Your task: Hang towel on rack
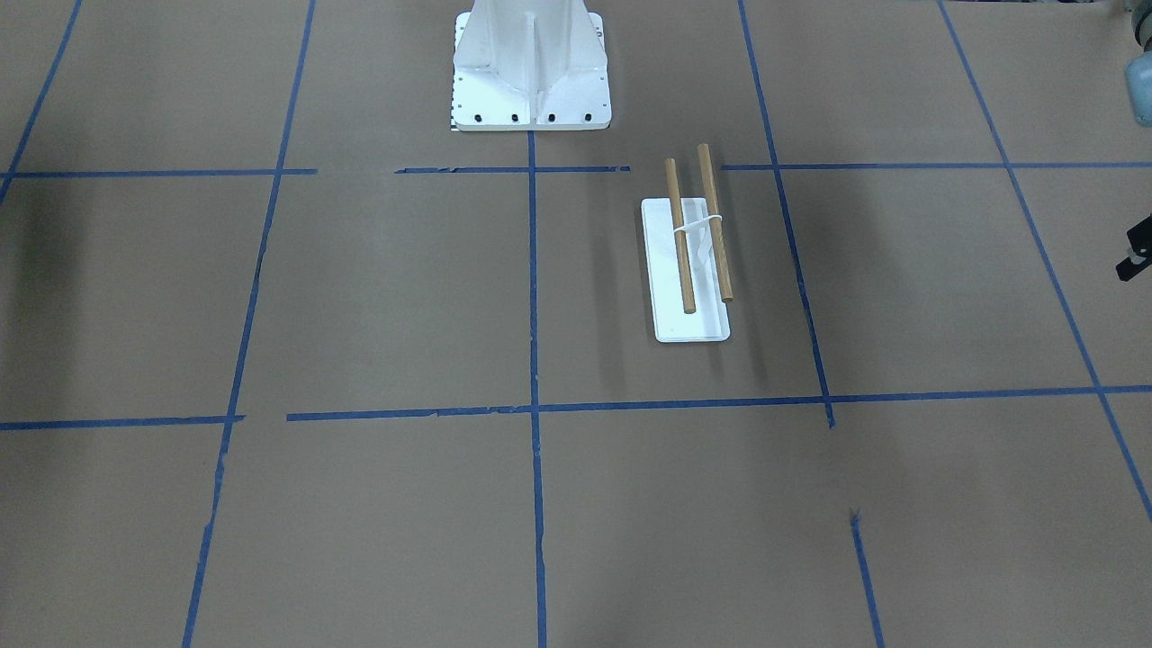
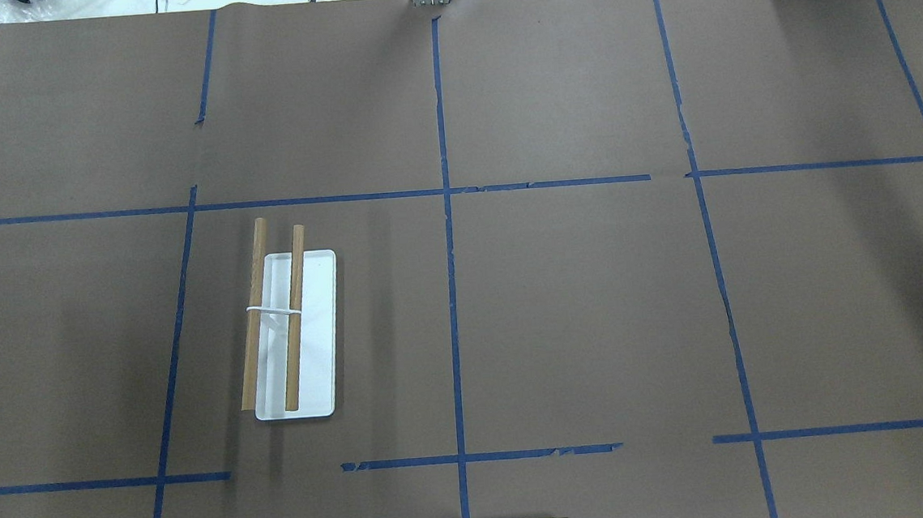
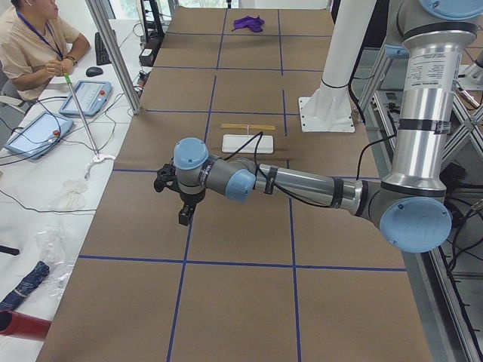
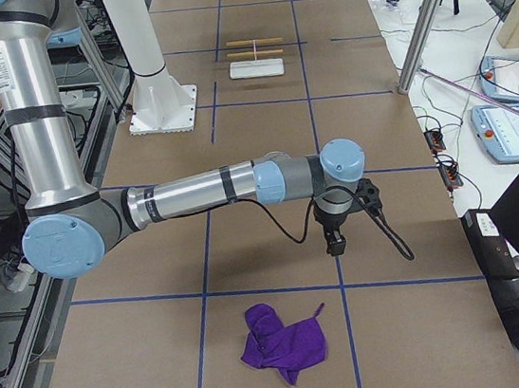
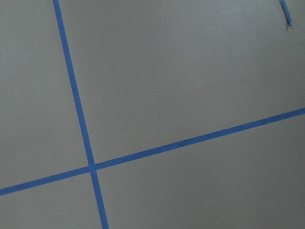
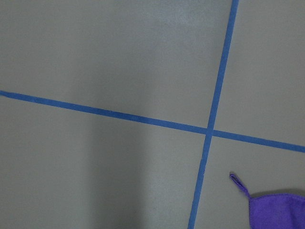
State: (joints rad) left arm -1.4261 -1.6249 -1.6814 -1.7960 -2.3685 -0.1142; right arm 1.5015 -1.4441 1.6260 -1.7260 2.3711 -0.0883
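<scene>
Front-facing view: the rack (image 1: 691, 270) stands on the desk (image 1: 360, 297) on the robot's left side. Its two wooden rails (image 1: 680, 243) are raised and bare, ready for draping.

Overhead view: the same rack, with no arm and no cloth in it.

Exterior left view: the left gripper (image 3: 183, 211) hangs over the desk near this end. The towel (image 3: 249, 23) is a purple heap at the far end, well apart from the rack.

Exterior right view: the towel lies crumpled near the right gripper (image 4: 334, 237), so that arm seems best placed to fetch it. I cannot tell whether either gripper is open or closed.

The left wrist view shows only blue tape (image 5: 76, 105). The right wrist view catches the towel's corner and loop.
</scene>
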